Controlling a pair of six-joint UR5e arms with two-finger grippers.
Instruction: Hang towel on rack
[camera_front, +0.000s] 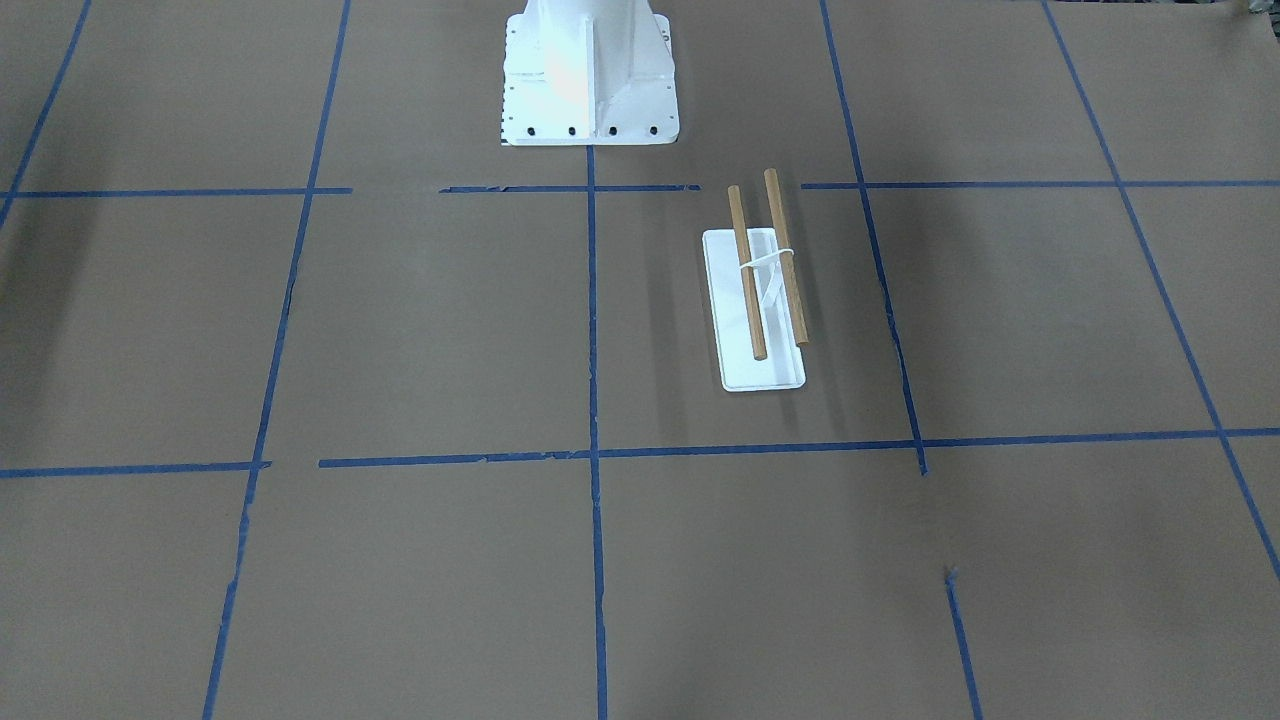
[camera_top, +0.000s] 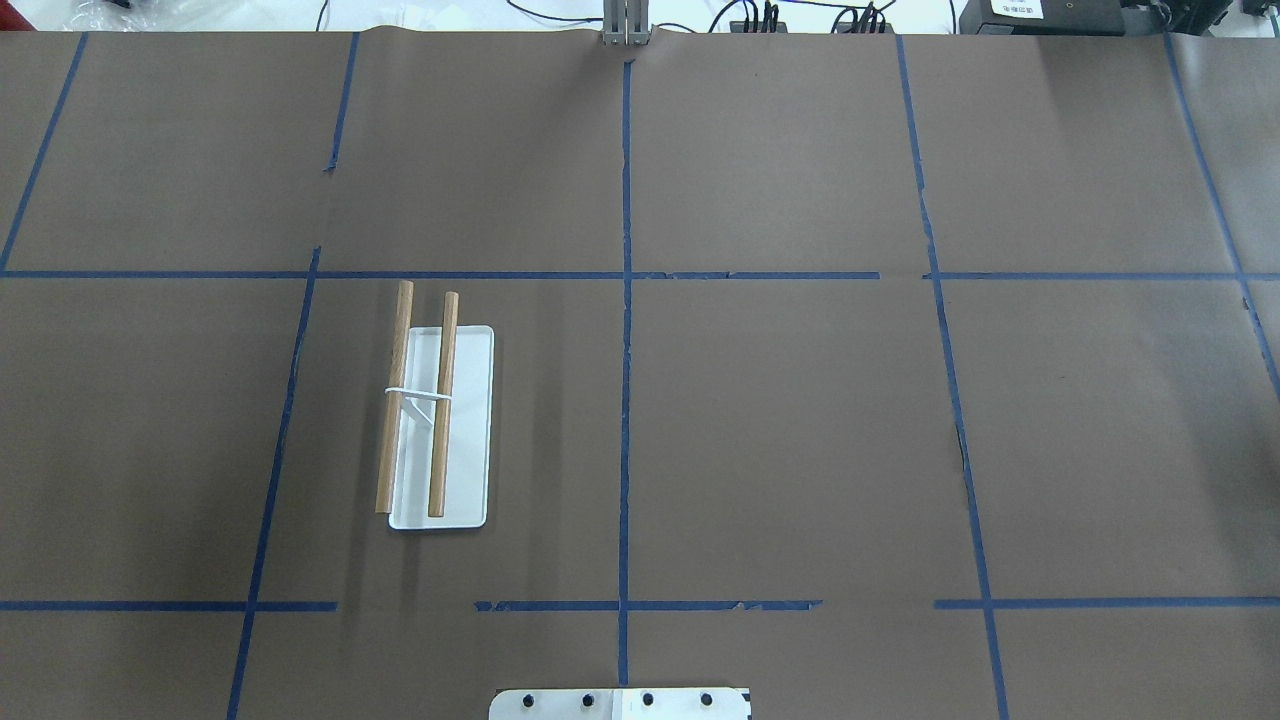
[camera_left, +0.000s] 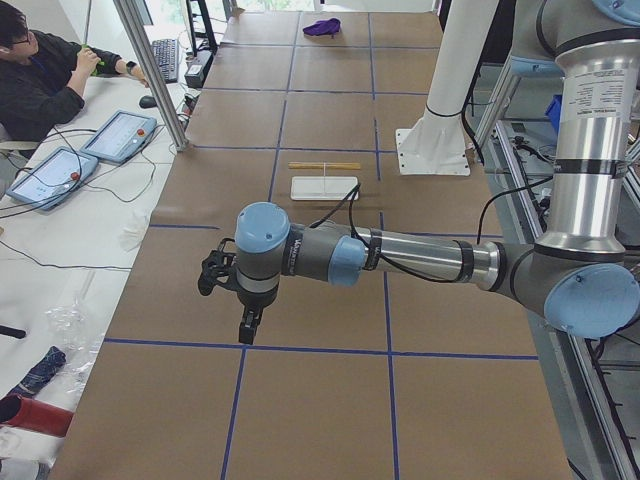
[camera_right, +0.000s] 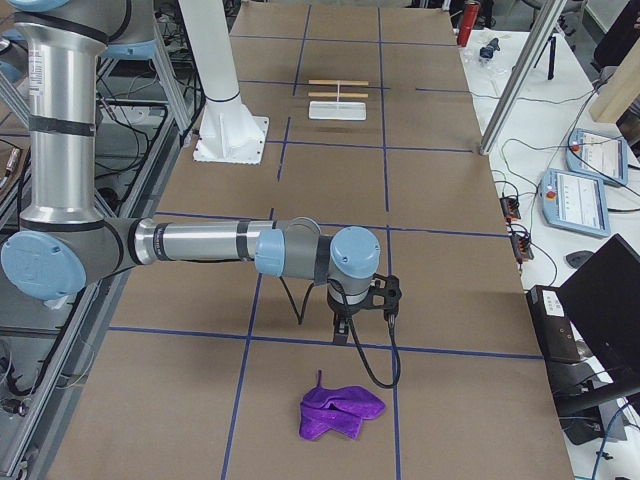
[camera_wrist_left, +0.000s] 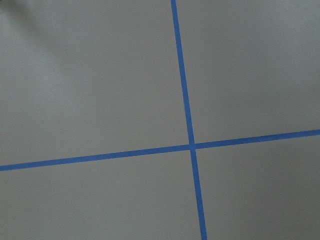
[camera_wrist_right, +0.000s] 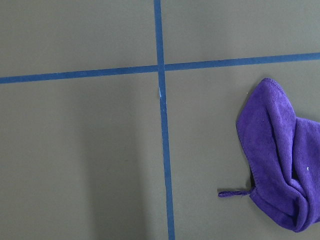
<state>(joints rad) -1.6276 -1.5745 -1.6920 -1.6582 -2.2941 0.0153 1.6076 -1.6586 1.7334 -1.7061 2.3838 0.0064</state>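
Note:
The purple towel (camera_right: 340, 412) lies crumpled on the brown table at the robot's right end. In the right wrist view (camera_wrist_right: 280, 160) it is at the right edge with its loop tag (camera_wrist_right: 232, 193) pointing left, and it shows far off in the exterior left view (camera_left: 322, 27). The rack (camera_top: 470, 430) stands bare on the left half of the table, its two wooden dowels (camera_front: 752, 275) over the white base (camera_front: 770, 375). My right gripper (camera_right: 341, 328) hangs well above the table, short of the towel. My left gripper (camera_left: 245, 330) hovers far from the rack. I cannot tell whether either is open or shut.
The white bolted pedestal (camera_front: 590, 80) stands at the robot's side of the table, near the rack. Blue tape lines (camera_wrist_left: 187, 100) grid the brown surface. An operator (camera_left: 40, 70) sits at a side table with tablets (camera_left: 120, 135) beyond the far edge.

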